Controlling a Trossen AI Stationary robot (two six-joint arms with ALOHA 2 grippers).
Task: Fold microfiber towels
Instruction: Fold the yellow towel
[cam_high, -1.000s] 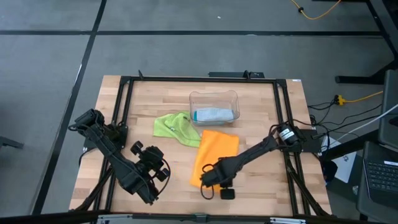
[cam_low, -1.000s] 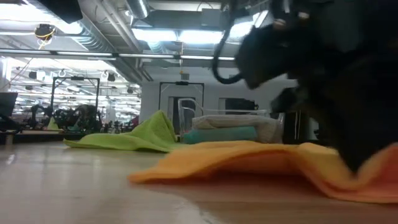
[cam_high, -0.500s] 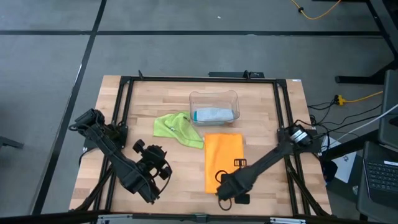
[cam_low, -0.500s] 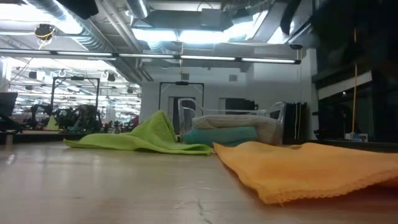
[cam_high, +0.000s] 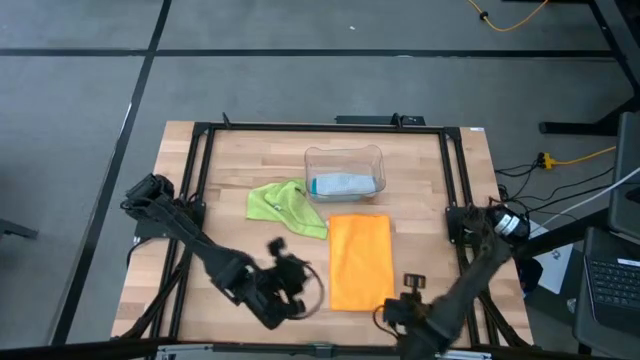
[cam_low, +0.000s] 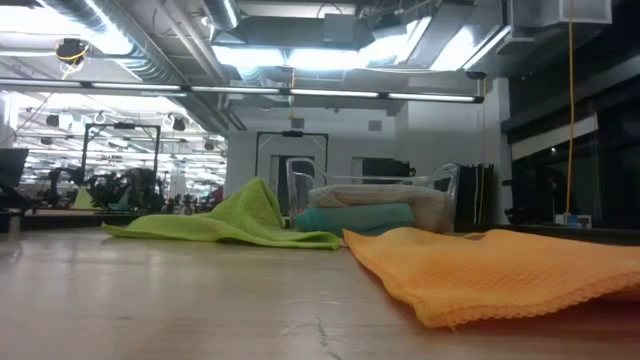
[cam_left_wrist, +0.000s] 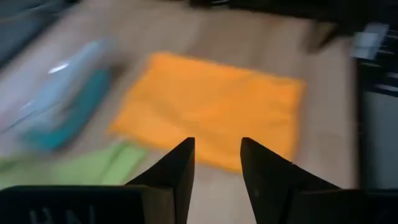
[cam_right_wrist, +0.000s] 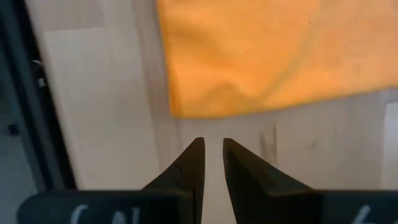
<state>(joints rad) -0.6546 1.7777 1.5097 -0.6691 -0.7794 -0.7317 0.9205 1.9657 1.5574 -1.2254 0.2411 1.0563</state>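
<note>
The orange towel (cam_high: 360, 262) lies flat on the wood table as a rectangle with its long side running near to far; it also shows in the low view (cam_low: 490, 275). The lime green towel (cam_high: 287, 207) lies crumpled to its far left. Teal and pale towels lie folded in the clear bin (cam_high: 345, 170). My left gripper (cam_high: 305, 290) stands open just left of the orange towel's near end, with the towel ahead of its fingers (cam_left_wrist: 217, 155). My right gripper (cam_high: 395, 312) hovers by the towel's near right corner, its fingers slightly apart (cam_right_wrist: 212, 155) over bare wood.
A black metal frame (cam_high: 200, 180) runs around the tabletop. Bare wood lies left of the green towel and along the near edge (cam_low: 200, 310). The room beyond the table shows in the low view.
My right gripper has left the orange towel's near right part, risen, and gone toward the table's right and near edge. The towel's near end has swung right, so the towel now lies straight. My left gripper has moved right toward the orange towel and turned.
</note>
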